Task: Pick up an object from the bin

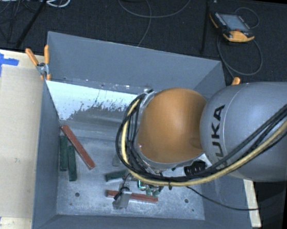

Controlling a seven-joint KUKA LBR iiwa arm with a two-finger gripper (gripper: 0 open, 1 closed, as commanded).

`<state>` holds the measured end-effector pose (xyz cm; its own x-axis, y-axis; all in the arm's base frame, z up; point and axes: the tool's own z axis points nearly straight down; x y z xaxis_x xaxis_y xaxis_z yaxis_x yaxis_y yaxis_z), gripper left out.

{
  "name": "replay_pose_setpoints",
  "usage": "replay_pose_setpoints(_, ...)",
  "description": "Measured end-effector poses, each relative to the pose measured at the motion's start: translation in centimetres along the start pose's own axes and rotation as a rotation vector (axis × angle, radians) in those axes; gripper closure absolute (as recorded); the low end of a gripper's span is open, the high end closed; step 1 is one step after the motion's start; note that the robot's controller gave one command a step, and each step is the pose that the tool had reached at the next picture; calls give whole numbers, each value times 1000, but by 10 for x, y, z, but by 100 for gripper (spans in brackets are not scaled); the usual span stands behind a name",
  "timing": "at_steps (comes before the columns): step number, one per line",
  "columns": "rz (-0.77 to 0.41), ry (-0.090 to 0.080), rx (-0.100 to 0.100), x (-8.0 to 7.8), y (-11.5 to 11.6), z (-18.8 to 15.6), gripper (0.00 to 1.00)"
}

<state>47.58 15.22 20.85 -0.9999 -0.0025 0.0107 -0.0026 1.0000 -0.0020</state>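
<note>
Gripper (122, 197) low over the near floor of the grey metal bin (133, 71), at the left end of a short reddish-brown flat stick (143, 198) lying crosswise. Whether it is clenched or released cannot be told. A dark green short stick (114, 176) lies just behind.

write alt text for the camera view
The arm's gripper is low over a short reddish-brown bar on the grey bin's floor, near its lower wall. Left of it lie a small dark green piece, a longer reddish-brown bar and dark green bars.
</note>
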Motion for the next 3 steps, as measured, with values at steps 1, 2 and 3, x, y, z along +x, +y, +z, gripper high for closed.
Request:
replay_pose_setpoints(1, 47, -3, 1, -42, -50, 143, 0)
replay_pose_setpoints(2, 49, -8, -2, -43, -49, 139, 100)
replay_pose_setpoints(3, 10, -17, -3, -20, -45, 9, 100)
